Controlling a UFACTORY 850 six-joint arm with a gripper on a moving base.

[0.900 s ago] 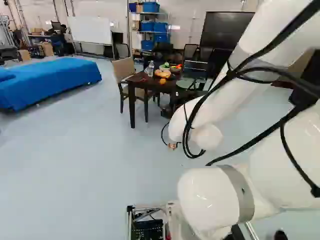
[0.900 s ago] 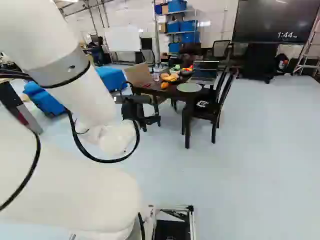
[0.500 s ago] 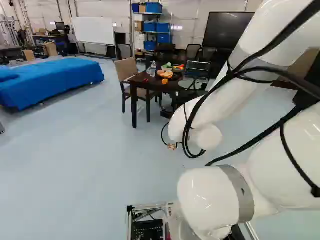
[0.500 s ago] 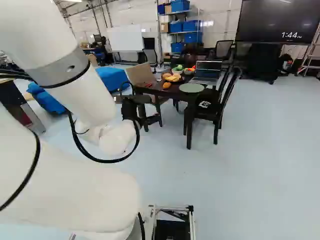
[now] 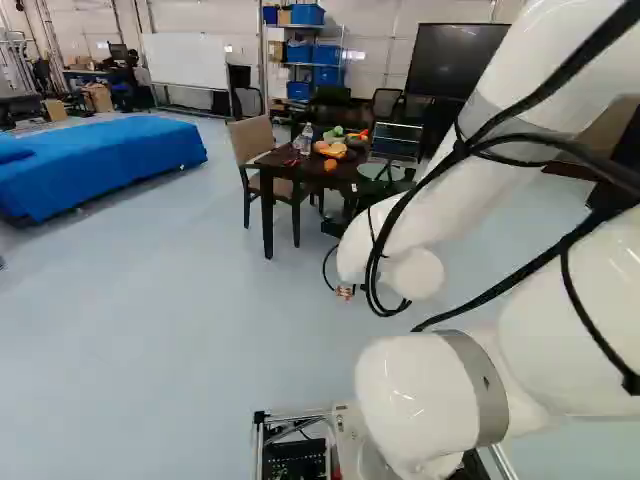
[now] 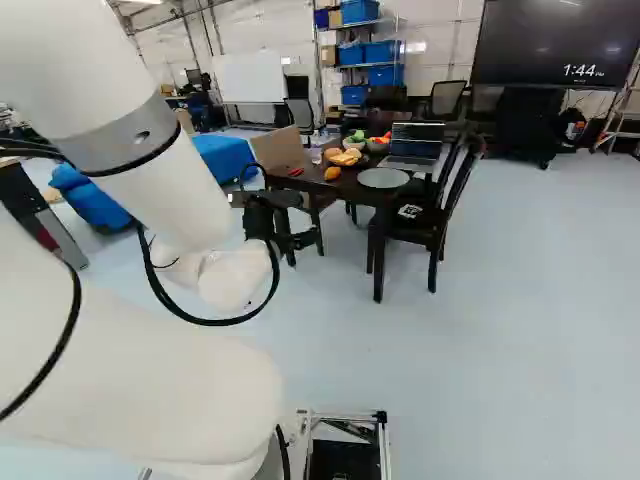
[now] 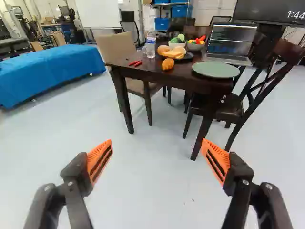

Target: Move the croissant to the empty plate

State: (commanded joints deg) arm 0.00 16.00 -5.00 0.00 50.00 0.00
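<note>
Tabletop stands well ahead in the left base view; drive nearer first. Right base view shows the empty plate. Wrist view: empty jaws, wide apart; centre them over the croissant near the edge.

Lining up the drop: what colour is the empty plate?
The plate is pale grey-green, shown best in the wrist view.
</note>
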